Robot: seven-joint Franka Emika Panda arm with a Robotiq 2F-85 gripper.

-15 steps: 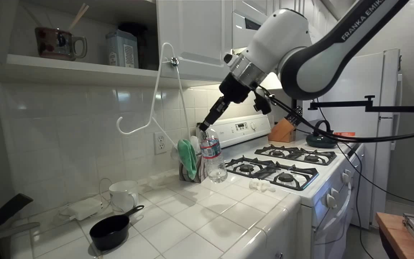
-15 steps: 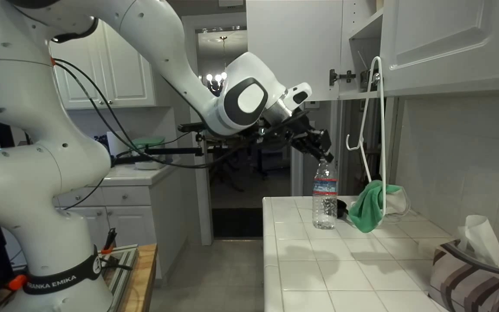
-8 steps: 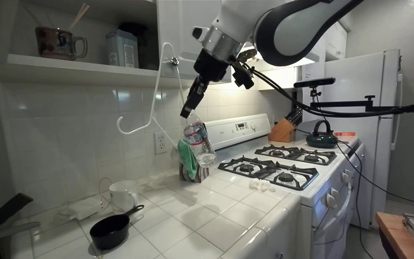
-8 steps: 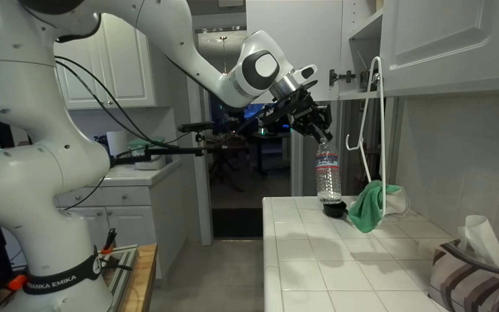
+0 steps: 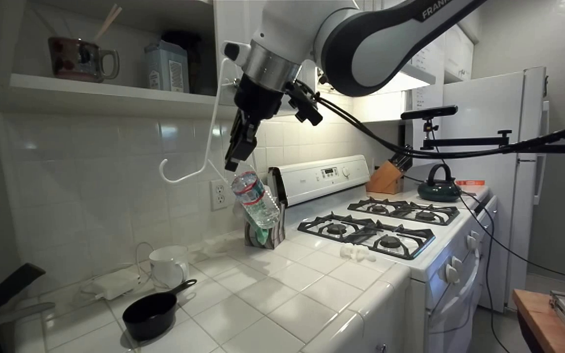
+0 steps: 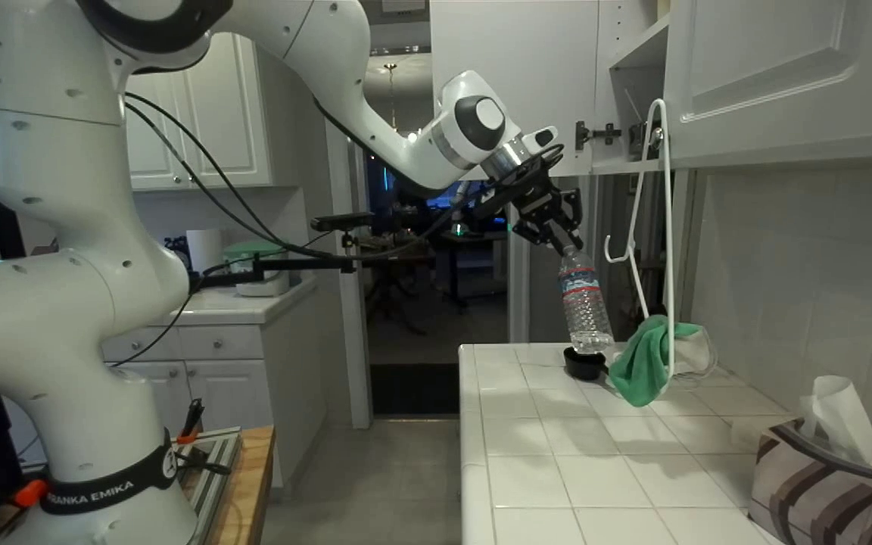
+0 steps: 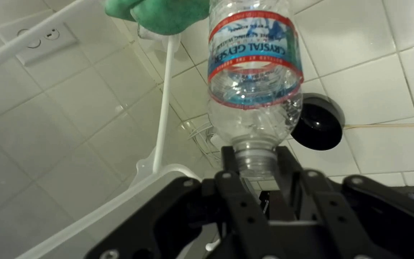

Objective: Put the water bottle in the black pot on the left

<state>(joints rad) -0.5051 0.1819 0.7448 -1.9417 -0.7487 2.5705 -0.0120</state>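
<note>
Above the counter (image 5: 236, 314), the gripper (image 7: 256, 158) pinches the bottle (image 5: 254, 198) by its neck — the bottle hangs in the air, tilted, well apart from the pot (image 5: 157, 324), which stands near a mug (image 5: 166, 267).

Pot (image 5: 148, 319) nr mug (image 5: 165, 267) on ctr (image 5: 272, 289) beside stove (image 5: 307, 181), btl (image 5: 256, 200) in gripper (image 7: 256, 158) above ctr.

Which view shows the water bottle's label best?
The wrist view: the water bottle's label is large, its CRYSTAL GEYSER lettering legible, though upside down. Both exterior views show its red and blue bands, lettering too small to read.
</note>
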